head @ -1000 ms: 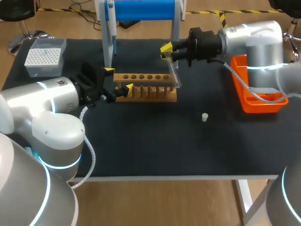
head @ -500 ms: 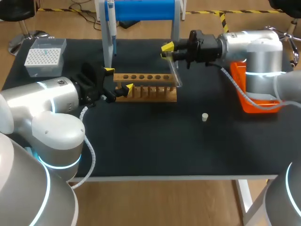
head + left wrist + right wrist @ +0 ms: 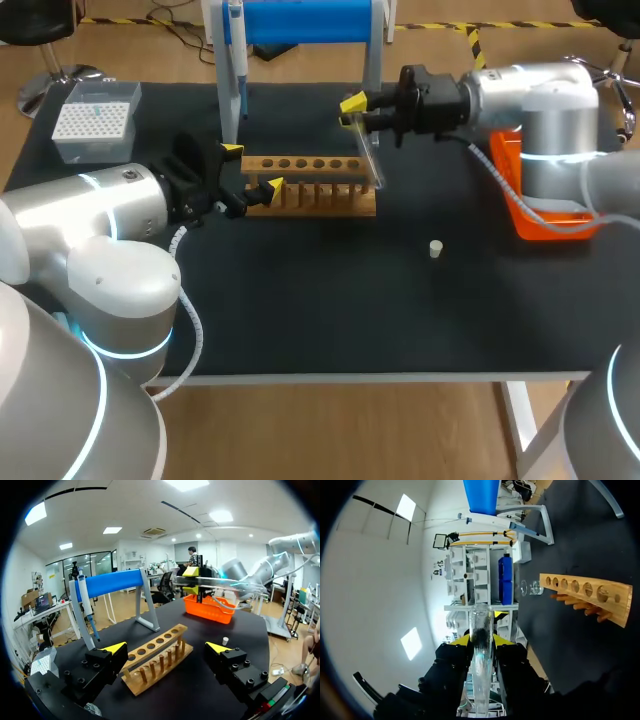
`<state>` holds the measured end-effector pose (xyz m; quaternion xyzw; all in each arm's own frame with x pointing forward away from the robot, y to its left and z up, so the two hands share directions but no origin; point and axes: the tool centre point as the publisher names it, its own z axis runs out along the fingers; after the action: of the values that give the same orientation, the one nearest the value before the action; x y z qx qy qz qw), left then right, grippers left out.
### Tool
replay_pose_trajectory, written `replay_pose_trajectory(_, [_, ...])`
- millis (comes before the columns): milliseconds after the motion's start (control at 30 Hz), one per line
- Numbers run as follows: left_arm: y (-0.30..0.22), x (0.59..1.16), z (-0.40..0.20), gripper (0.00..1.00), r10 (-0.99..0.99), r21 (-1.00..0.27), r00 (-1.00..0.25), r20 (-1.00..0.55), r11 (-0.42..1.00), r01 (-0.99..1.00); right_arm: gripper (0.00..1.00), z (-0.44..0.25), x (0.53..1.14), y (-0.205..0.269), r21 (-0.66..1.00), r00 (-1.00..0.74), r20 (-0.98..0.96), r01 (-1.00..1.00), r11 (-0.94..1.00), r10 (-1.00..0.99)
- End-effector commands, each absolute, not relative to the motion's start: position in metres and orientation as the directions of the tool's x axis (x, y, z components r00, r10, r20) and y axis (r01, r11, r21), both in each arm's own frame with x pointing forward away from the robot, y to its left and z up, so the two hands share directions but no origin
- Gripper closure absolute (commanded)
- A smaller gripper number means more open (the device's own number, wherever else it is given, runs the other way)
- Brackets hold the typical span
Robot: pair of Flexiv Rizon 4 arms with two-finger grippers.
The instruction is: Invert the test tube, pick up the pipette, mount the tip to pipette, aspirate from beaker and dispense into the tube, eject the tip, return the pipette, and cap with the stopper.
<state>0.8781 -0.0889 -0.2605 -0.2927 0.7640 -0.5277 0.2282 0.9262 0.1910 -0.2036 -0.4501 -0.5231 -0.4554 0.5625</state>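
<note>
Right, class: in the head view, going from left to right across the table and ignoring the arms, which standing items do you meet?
Tip box → wooden tube rack → small white stopper → orange bin.

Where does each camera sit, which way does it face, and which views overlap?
Head view: above and behind, looking down on the black table; both arms show, left pincer open at the wooden test-tube rack, right pincer shut on the clear glass test tube.
Left wrist view: on the left wrist, looking past its own open pincer over the rack toward the right pincer and tube.
Right wrist view: on the right wrist, looking along the gripped tube toward the rack; its own pincer shows.
Shared: all three show rack and tube.
</note>
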Motion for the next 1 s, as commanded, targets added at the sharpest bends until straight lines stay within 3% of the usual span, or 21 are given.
replay_pose_trajectory(33, [-0.0871, 0.8785, -0.2601, 0.0, -0.683, -0.94, -0.729, -0.036, 0.271, -0.207, 1.0, -0.203, 0.9252, 0.1896, -0.032, 0.039, 0.999, 0.982, 0.184, -0.03])
replay_pose_trajectory(967, [-0.0871, 0.8785, -0.2601, 0.0, -0.683, -0.94, -0.729, -0.036, 0.271, -0.207, 1.0, -0.2092, 0.9222, 0.189, -0.027, 0.023, 1.0, 0.983, 0.183, 0.021])
replay_pose_trajectory(1000, [-0.0889, 0.8763, -0.2548, 0.0, -0.667, -0.956, -0.736, -0.114, 0.275, -0.101, 1.0, -0.2092, 0.9222, 0.189, -0.027, 0.023, 1.0, 0.983, 0.183, 0.021])
